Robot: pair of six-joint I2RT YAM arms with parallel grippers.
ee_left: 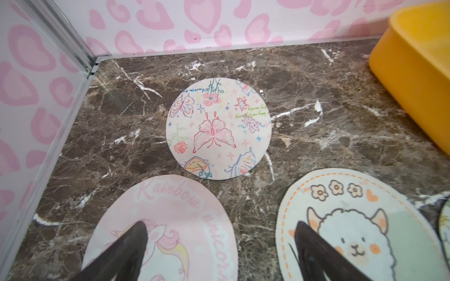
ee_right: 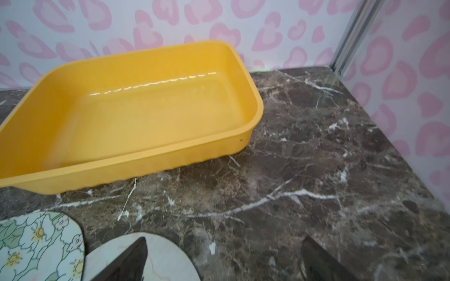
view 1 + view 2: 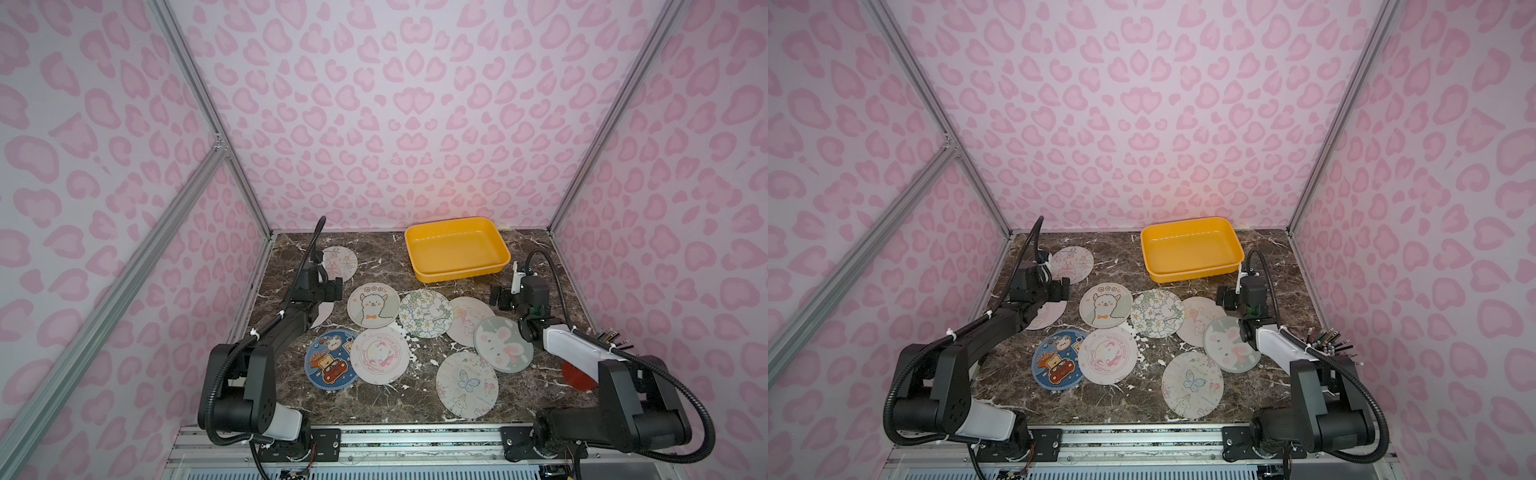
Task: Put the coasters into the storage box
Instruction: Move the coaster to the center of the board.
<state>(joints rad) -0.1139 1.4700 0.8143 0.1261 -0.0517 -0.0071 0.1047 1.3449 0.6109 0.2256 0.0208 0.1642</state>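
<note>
In both top views the shallow rectangular yellow-orange plastic storage box (image 3: pixel 460 272) sits at the far right of the dark brown marble tabletop (image 3: pixel 374 266), its glossy floor bare, while nine thin round printed coasters (image 3: pixel 372 305) lie flat on the marble outside it, several overlapping, a blue-rimmed coaster (image 3: pixel 330 365) at the near left. The left gripper (image 3: pixel 334 289) hangs over the far-left coasters and the right gripper (image 3: pixel 498 297) hangs just beside the box's near right corner, both with jaws spread. In the left wrist view the black fingers (image 1: pixel 131 250) stand wide apart with nothing between them, one above a pink unicorn coaster (image 1: pixel 170 219), the other above a pale alpaca coaster (image 1: pixel 365 231); a butterfly coaster (image 1: pixel 218 129) lies beyond, alone on the marble. In the right wrist view the released fingers (image 2: pixel 131 258) frame bare marble, one over a pale pink coaster (image 2: pixel 165 258) beside a white-flower coaster (image 2: pixel 36 243), the box beyond them.
</note>
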